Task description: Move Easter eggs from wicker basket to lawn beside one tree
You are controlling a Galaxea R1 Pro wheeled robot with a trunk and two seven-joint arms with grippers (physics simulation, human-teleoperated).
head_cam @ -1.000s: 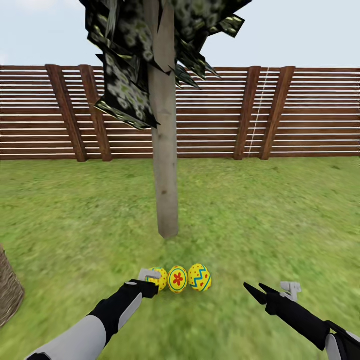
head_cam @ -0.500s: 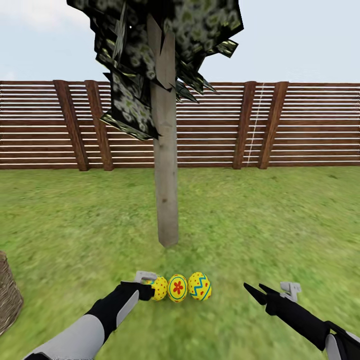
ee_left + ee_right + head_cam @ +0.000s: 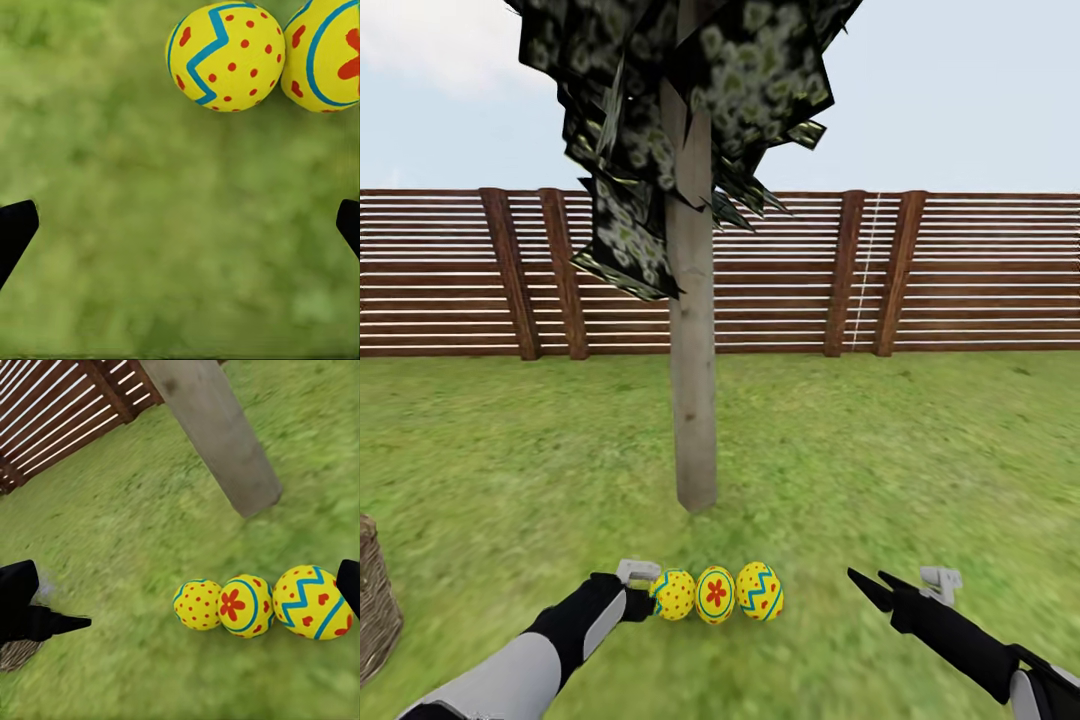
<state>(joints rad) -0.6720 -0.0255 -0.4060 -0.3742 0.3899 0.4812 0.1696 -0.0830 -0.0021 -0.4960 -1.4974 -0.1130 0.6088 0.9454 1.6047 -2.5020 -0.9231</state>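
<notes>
- Three eggs lie in a row on the lawn (image 3: pixel 880 450), touching side to side, just in front of the tree (image 3: pixel 694 420): dotted egg (image 3: pixel 674 594) at the left, flower egg (image 3: pixel 715 594) in the middle, zigzag egg (image 3: pixel 760 591) at the right. Each stands roughly on end, long axis tilted slightly.
- Row and trunk are near one another with a short strip of grass between; none of the eggs touches the trunk.
- Left jaws (image 3: pixel 640 590) sit just beside the dotted egg, on its outer side, spread wide and empty; the left wrist view shows both dark tips far apart over bare grass, with two eggs off beyond them.
- Right jaws (image 3: pixel 872 587) hang released and empty, well apart from the zigzag egg, so the left arm is much the nearer.
- Basket (image 3: pixel 375 600) shows as a sliver of brown weave at the left edge, well apart from the eggs; its inside is hidden, so I cannot tell from it whether it is empty.
- Judging by the three eggs by one tree, the placing looks done; any coming move is to draw the left jaws away from the dotted egg, outward, without nudging the row.
- Fence (image 3: pixel 960 270) stands far behind; nothing lies in the arm's way.
</notes>
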